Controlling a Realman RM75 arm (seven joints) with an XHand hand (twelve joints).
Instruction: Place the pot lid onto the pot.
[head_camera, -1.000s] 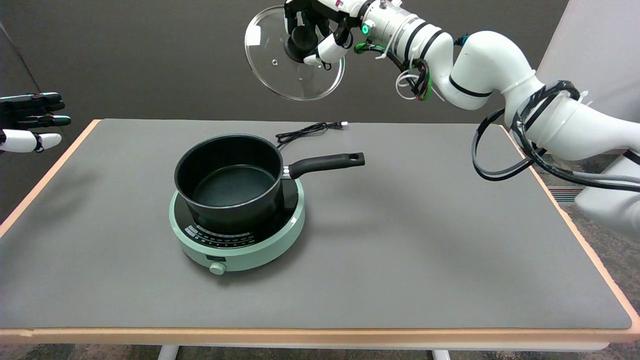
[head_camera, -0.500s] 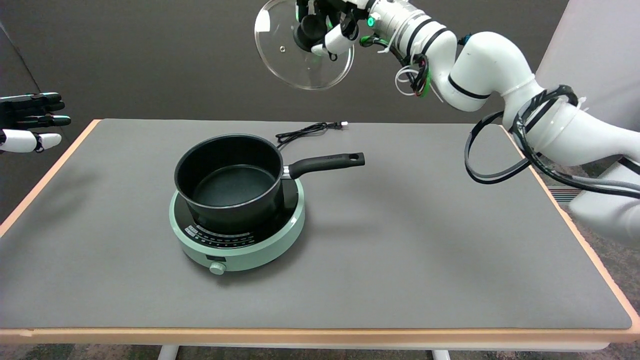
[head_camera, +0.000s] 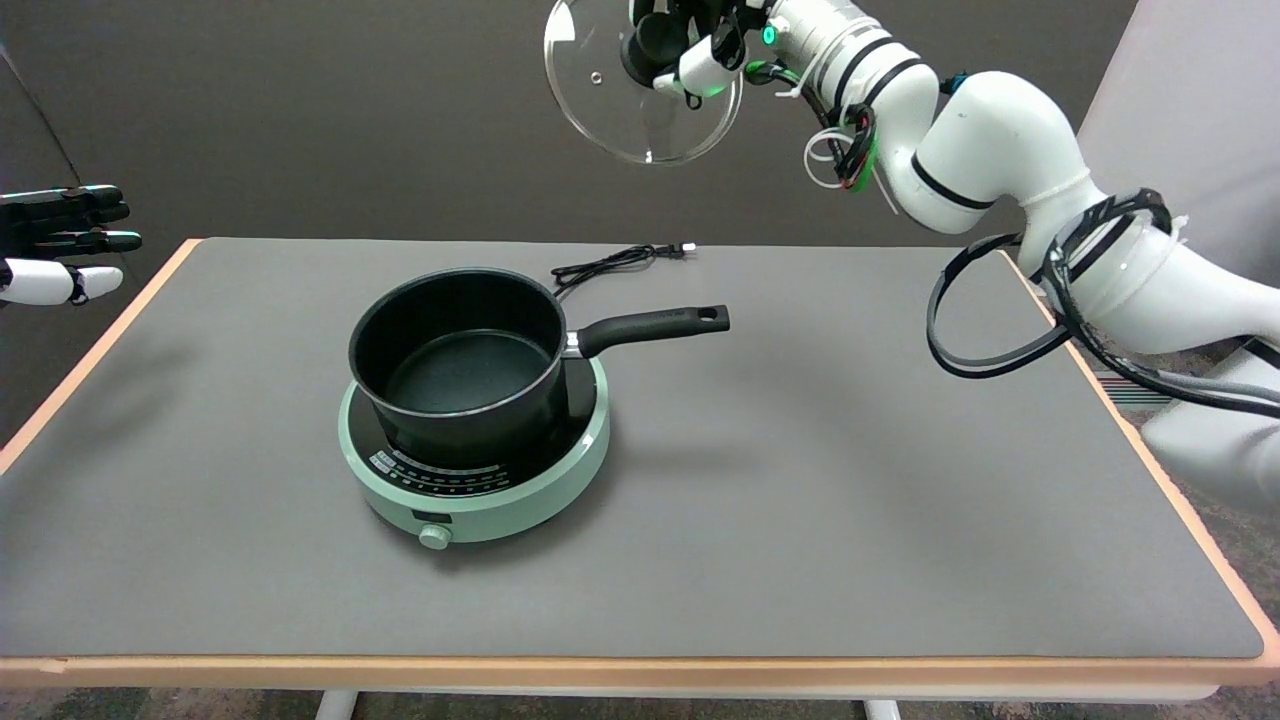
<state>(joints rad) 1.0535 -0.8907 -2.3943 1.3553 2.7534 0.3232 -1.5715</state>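
Robot hand (head_camera: 690, 45) around glass pot lid's (head_camera: 640, 110) knob, aloft.

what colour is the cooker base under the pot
Pale mint green cooker base, with a black glass top, seen in the head view.

A rectangular table (head_camera: 850, 520) with a grey mat top and pale orange edging carries a round mint-green induction cooker (head_camera: 500, 500) left of centre. The cooker's thin black power cord (head_camera: 610, 262) lies coiled on the mat just behind it.
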